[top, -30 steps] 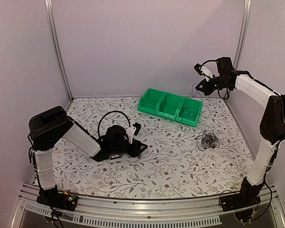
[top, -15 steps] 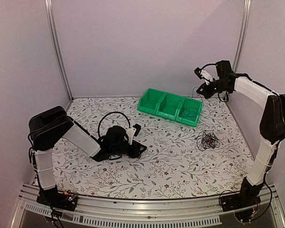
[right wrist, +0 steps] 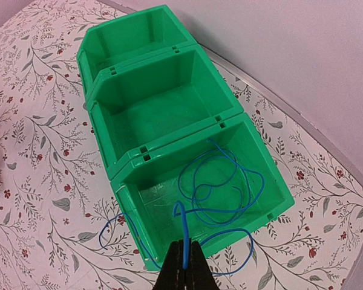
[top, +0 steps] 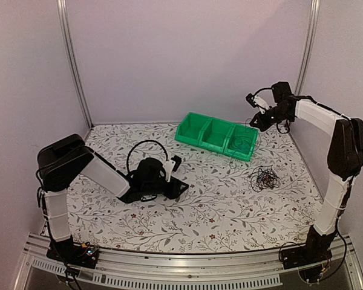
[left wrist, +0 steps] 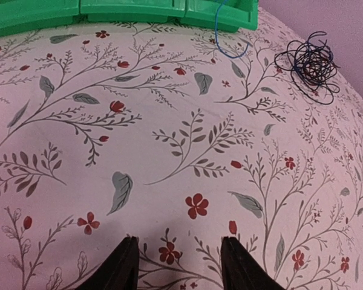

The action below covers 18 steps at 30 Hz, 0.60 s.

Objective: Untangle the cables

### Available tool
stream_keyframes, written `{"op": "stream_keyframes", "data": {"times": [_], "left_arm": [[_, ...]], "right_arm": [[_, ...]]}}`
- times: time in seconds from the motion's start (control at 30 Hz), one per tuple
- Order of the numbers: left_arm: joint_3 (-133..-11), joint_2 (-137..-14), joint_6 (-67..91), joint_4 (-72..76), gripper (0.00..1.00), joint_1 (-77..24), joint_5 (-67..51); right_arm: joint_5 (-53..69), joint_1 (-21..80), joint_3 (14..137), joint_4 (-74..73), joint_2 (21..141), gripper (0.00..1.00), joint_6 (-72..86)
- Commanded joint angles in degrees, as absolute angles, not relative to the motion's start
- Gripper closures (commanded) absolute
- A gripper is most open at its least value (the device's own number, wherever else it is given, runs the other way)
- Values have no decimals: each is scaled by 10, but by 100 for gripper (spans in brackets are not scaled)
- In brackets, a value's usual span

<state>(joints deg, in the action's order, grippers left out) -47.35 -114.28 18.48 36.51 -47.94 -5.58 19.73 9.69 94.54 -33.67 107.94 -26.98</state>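
A blue cable [right wrist: 251, 179] lies coiled in the right compartment of the green three-part bin [right wrist: 163, 51], with loops spilling over the near wall onto the table. My right gripper [right wrist: 184, 261] is shut on one strand of it, held above that compartment [top: 244, 144]. A dark tangle of cables [top: 264, 178] lies on the table in front of the bin and also shows in the left wrist view [left wrist: 311, 62]. My left gripper [left wrist: 178, 257] is open and low over the floral table, far from the tangle, with nothing between its fingers.
The green bin [top: 199, 128] sits at the back right; its left and middle compartments hold nothing. A thin black cable [top: 142, 148] arches over the left arm. Walls close in at the back and both sides.
My right gripper has come down and a little left toward the bin, still holding the blue cable. The left gripper has not moved.
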Motion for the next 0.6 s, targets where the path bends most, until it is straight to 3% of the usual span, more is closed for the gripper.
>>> {"op": "stream_keyframes", "data": {"times": [0.0,0.3,0.57], "left_arm": [[-480,-1151,182,356,54,-484,-59],[-479,-1156,184,354,54,-484,-56],[-481,-1157,185,347,54,-483,-52]], "right_arm": [[213,96,996,-377,1117,100,-268],[238,97,1037,-391,1118,100,-258],[260,97,1151,-425,1204,100,-249]]}}
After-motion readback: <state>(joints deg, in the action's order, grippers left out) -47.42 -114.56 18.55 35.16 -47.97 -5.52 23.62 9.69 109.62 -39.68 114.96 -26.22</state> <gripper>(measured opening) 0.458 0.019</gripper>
